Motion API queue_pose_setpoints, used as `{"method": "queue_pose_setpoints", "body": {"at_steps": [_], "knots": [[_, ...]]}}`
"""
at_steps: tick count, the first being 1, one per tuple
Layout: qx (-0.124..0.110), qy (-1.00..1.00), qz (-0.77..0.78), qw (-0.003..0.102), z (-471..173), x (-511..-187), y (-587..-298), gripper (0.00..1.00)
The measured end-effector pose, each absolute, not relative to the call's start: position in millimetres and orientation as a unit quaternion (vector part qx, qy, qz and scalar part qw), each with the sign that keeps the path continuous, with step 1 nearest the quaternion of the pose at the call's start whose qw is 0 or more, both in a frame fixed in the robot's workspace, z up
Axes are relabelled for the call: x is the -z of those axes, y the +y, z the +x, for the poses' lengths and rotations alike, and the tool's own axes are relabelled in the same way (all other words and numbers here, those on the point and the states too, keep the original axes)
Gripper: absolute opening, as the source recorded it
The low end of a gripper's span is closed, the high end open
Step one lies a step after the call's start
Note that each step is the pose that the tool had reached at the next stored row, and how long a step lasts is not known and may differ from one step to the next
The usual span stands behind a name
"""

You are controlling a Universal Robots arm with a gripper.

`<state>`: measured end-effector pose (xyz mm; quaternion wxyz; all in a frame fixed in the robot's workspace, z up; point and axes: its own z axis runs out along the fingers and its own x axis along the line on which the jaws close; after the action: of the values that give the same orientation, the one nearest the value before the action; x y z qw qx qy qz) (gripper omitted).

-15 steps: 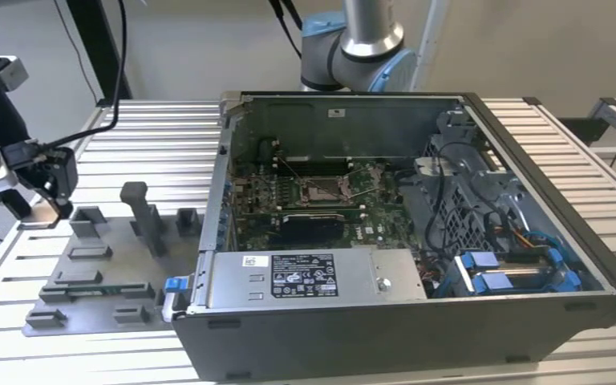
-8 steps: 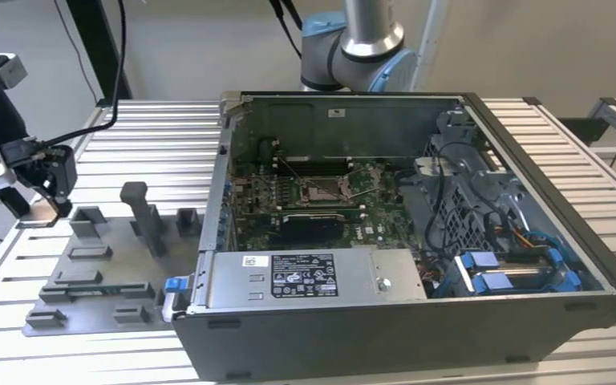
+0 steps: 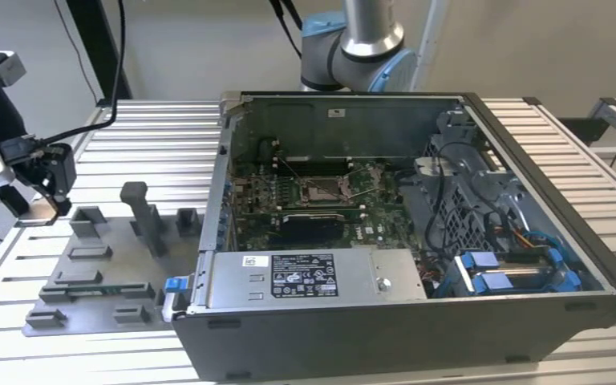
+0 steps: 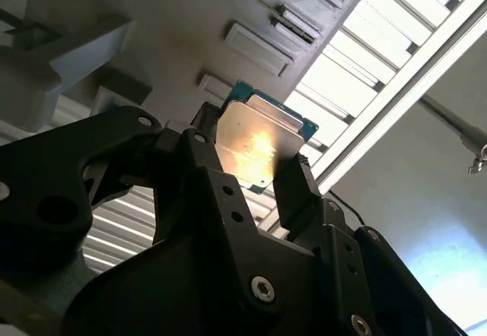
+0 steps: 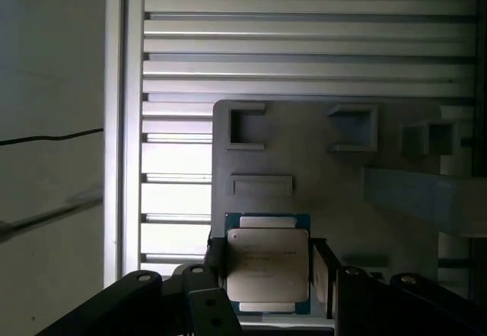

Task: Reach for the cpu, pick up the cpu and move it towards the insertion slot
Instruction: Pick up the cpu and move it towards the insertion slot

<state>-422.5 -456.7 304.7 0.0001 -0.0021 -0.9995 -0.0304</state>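
The cpu (image 5: pixel 266 264) is a flat square chip with a silvery top and a thin green-tan rim. My gripper (image 5: pixel 267 269) is shut on it, one black finger on each side edge. In the second wrist view the cpu (image 4: pixel 255 142) glints between the fingertips (image 4: pixel 293 188), held in the air with the grey fixture plate (image 4: pixel 190 32) behind it. In the exterior view the gripper (image 3: pixel 38 207) hangs over the table's edge at the exterior view's left. The insertion slot (image 3: pixel 322 190), a shiny square frame on the green board, lies inside the open computer case, far to the exterior view's right of the gripper.
A grey fixture plate (image 3: pixel 94 273) with raised blocks and a tall post (image 3: pixel 142 216) lies between the gripper and the case. The case wall (image 3: pixel 220 184) rises beside the board. A power supply (image 3: pixel 308 277) and cables (image 3: pixel 447 200) crowd the case. The table (image 3: pixel 147 136) is ribbed aluminium.
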Motion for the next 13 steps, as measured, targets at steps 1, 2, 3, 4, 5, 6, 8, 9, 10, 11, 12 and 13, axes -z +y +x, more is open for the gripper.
{"method": "queue_pose_setpoints", "body": {"at_steps": [1, 2, 3, 4, 5, 6, 8, 9, 10, 11, 12, 13], "knots": [[0.030, -1.000, -0.002, 0.000, -422.5, -304.9, -456.7, 0.00], [0.030, -1.000, -0.002, 0.000, -422.5, -305.1, -456.7, 0.00], [0.030, -1.000, -0.002, 0.000, -422.5, -305.3, -456.7, 0.00], [0.030, -1.000, -0.002, 0.000, -422.5, -305.6, -456.7, 0.00], [0.030, -1.000, -0.002, 0.000, -422.5, -305.9, -456.7, 0.00], [0.030, -1.000, -0.002, 0.000, -422.5, -306.4, -456.7, 0.00], [0.030, -1.000, -0.002, 0.000, -422.5, -307.6, -456.7, 0.00], [0.030, -1.000, -0.002, 0.000, -422.5, -308.4, -456.7, 0.00], [0.030, -1.000, -0.002, 0.000, -422.5, -309.4, -456.7, 0.00], [0.030, -1.000, -0.002, 0.000, -422.5, -310.6, -456.7, 0.00], [0.030, -1.000, -0.002, 0.000, -422.5, -311.8, -456.7, 0.00], [0.030, -1.000, -0.002, 0.000, -422.5, -313.2, -456.7, 0.00]]}}
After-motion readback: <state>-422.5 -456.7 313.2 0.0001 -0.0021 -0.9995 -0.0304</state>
